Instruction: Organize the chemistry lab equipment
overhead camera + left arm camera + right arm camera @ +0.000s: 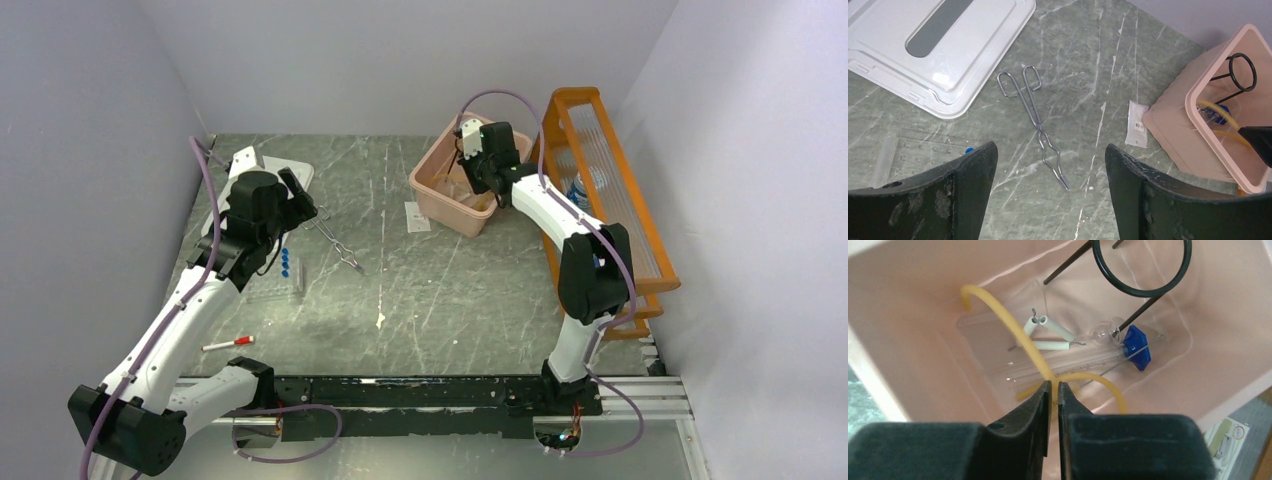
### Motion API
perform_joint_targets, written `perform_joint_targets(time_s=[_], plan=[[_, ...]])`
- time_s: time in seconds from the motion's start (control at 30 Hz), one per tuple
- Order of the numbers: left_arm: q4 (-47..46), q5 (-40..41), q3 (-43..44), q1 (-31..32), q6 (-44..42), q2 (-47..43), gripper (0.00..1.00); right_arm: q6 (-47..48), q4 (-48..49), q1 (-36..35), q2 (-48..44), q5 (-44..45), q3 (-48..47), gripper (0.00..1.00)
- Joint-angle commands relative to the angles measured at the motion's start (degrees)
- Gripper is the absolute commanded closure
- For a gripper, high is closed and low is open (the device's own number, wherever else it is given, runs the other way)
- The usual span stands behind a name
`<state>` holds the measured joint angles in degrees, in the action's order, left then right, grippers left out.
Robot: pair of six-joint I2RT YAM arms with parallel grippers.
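Observation:
Metal tongs [338,245] lie on the green table, closed. My left gripper [300,197] hovers above them, open and empty; in the left wrist view the tongs [1035,120] lie just ahead of its jaws [1050,147]. My right gripper [478,185] reaches into the pink bin [440,205], and its jaws [1054,384] are shut on the amber tubing [993,305]. In the bin lie a black wire ring [1142,292], a white triangle [1048,345], a blue-capped tube [1137,347] and glass rods [1073,365]. More blue-capped tubes [285,262] stand near the left arm. A brush shows in the bin.
A white lid [285,175] lies at the back left. A red-capped marker [228,343] lies near the front left. A small white packet [418,217] lies beside the bin. The orange wooden shelf [610,180] stands along the right wall.

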<state>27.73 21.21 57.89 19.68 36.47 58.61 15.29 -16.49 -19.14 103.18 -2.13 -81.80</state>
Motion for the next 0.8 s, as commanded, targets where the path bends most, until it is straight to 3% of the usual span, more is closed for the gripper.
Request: perform_joint_targets(time_s=[0.0,0.13,0.23,0.53,0.77], plan=[[-0.3,0.5,0.1,-0.4,0.0,-0.1,0.17,0.5,-3.6,0.2,2.1,0.6,-6.1,0.81],[-0.2,0.9,0.5,-0.5,-0.3,0.1,0.17,-3.4,-2.8,0.2,2.1,-1.4,-8.3,0.61],[-0.2,1.1,0.5,-0.5,-0.3,0.2,0.17,-5.9,-2.8,0.2,1.9,-1.4,-10.3,0.54],[0.2,1.3,0.8,-0.5,-0.9,0.1,0.17,-11.7,-4.6,-0.8,-0.3,-5.7,-16.2,0.46],[0.9,0.6,0.5,-0.5,-0.3,-0.2,0.17,-13.3,-4.0,-12.5,0.0,-2.9,-15.8,0.45]])
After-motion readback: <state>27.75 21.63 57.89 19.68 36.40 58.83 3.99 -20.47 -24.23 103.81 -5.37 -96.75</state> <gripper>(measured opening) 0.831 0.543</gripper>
